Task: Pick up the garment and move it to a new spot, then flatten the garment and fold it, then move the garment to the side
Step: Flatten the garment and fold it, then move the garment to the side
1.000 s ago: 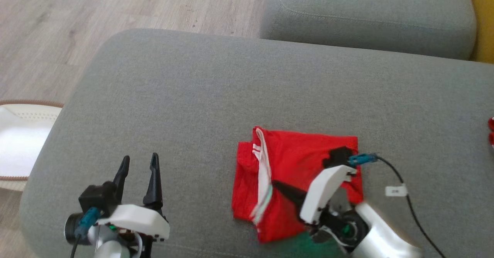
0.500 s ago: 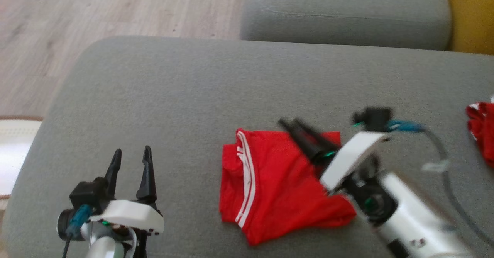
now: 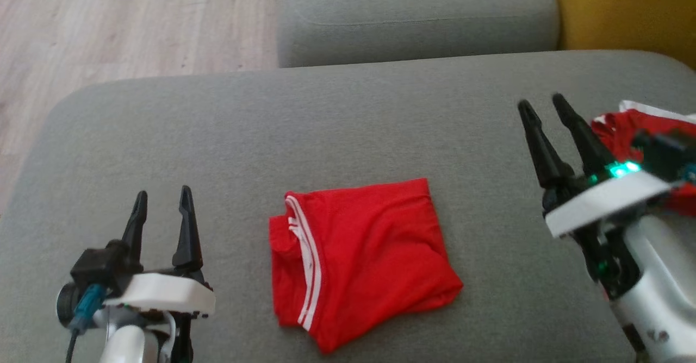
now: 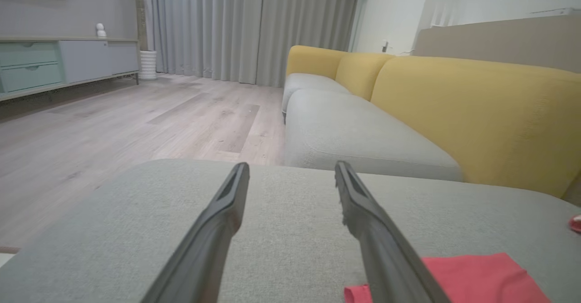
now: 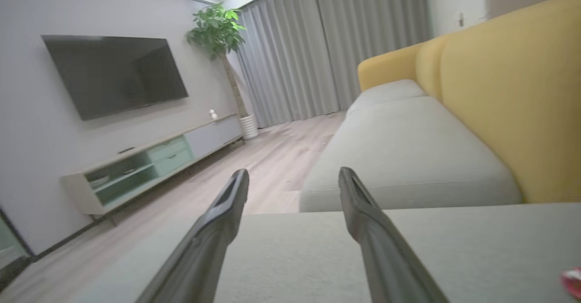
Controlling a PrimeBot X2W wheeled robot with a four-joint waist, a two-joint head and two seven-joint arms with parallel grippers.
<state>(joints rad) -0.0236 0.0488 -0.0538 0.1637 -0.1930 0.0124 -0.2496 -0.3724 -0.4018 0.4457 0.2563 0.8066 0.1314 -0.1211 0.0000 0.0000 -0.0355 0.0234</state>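
right end effector [image 3: 540, 101] moved off folded garment [image 3: 361, 260], apart | left end effector [image 3: 163, 191] apart

The right pincer [image 3: 539, 101] now off the garment [image 3: 364, 249], well apart.

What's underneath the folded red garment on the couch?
The folded red garment lies on the gray cushion, which shows all around it. The patch directly beneath is covered, so anything there cannot be seen.
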